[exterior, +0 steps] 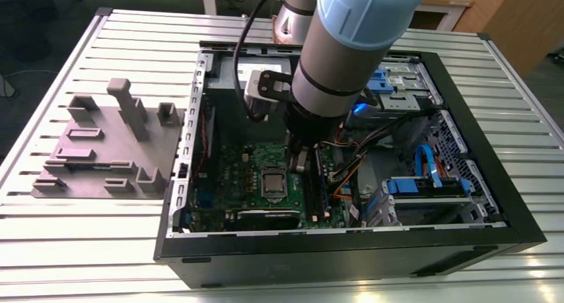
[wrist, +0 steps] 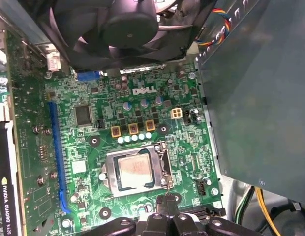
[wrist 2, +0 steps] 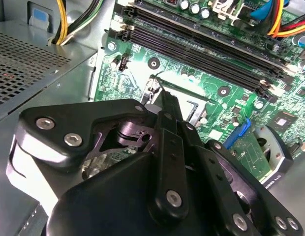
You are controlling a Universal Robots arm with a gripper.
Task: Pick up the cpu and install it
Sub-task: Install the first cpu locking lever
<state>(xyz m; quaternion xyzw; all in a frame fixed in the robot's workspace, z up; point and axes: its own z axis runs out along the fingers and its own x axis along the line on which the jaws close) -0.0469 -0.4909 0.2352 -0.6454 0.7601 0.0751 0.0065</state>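
Hand [wrist: 165,201] clenched, nothing in it, poised low over the one green motherboard [wrist: 78,145]. Just ahead of its tips: one cpu [wrist: 137,169], seated flat inside one silver-framed socket [wrist: 110,174]. Beyond that, three gold square components [wrist: 133,129] in a row; farthest off, one black fan [wrist: 128,24].

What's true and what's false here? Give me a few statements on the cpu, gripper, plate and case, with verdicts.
1. The cpu lies in the socket on the motherboard. True.
2. The gripper holds the cpu above the grey moulded plate. False: it is inside the case, over the motherboard beside the socket, and not gripping the cpu.
3. The grey moulded plate sits on the table outside the case, on the exterior view's left. True.
4. The case is closed up. False: its side is open and the motherboard is exposed.
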